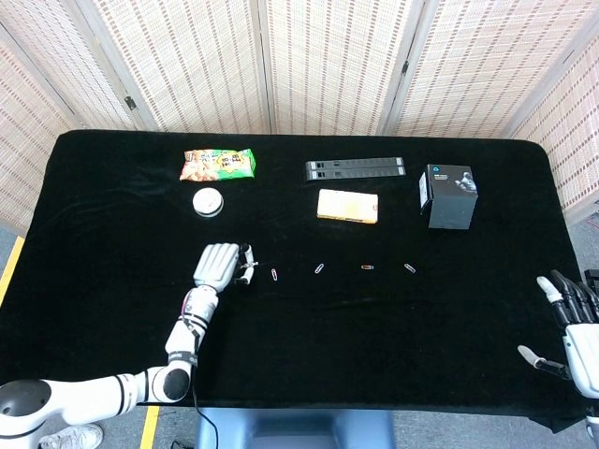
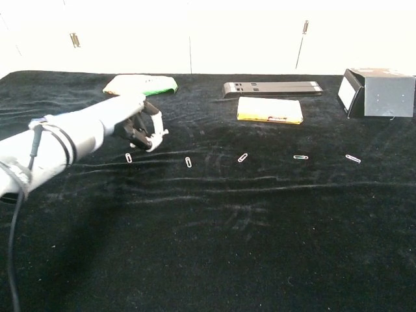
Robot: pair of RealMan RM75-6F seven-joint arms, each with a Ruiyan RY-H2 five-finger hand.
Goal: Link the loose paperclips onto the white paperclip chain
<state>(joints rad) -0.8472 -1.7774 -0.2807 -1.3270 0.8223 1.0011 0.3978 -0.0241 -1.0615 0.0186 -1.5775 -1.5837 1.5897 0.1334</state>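
My right hand (image 1: 573,332) is cut off by the head view's lower right corner. My left hand (image 1: 220,266) has its fingertips in view; whether they hold the white paperclip chain cannot be determined.

Black cloth-covered worktop (image 1: 112,215) | back row: green-orange snack packet (image 1: 218,164), round white tin (image 1: 208,202), flat black bar (image 1: 354,168), yellow box (image 1: 347,206), black cube box (image 1: 447,195) | mid row: small loose paperclips (image 1: 319,268)

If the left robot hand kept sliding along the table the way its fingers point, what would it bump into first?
Probably the nearest loose paperclip, lying just past the left robot hand along the row. In the chest view the hand seems raised above the cloth, so it might pass over it; depth is unclear.
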